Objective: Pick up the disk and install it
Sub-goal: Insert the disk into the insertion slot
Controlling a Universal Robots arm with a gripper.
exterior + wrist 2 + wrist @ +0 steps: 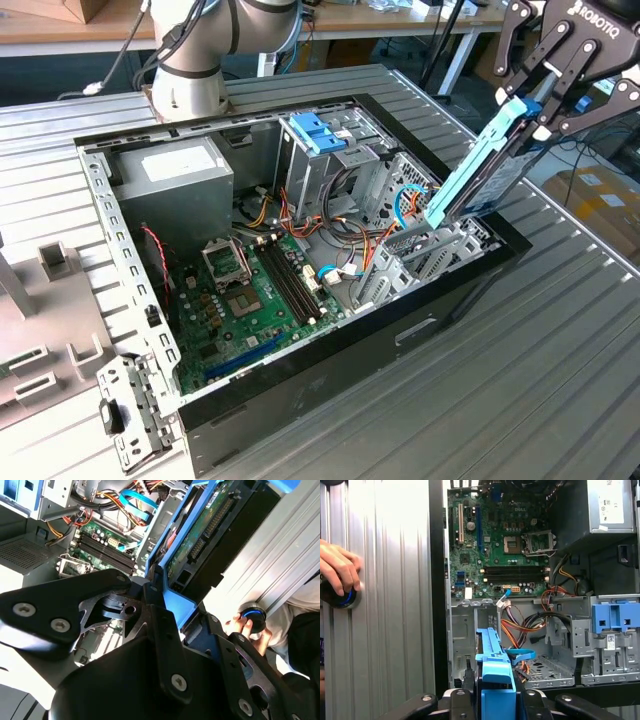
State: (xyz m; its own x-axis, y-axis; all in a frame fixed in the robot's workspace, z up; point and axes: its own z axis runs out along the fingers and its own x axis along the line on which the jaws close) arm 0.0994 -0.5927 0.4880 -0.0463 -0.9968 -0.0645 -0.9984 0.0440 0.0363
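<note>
Fingers (553, 85) grip disk (476, 165), tilted, lower end at case (450, 300)

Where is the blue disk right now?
The disk hangs tilted at the exterior view's right, gripped at its top end by the gripper, its lower end over the computer case.

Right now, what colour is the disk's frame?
The disk's frame is light blue; clearest in the exterior view.
</note>
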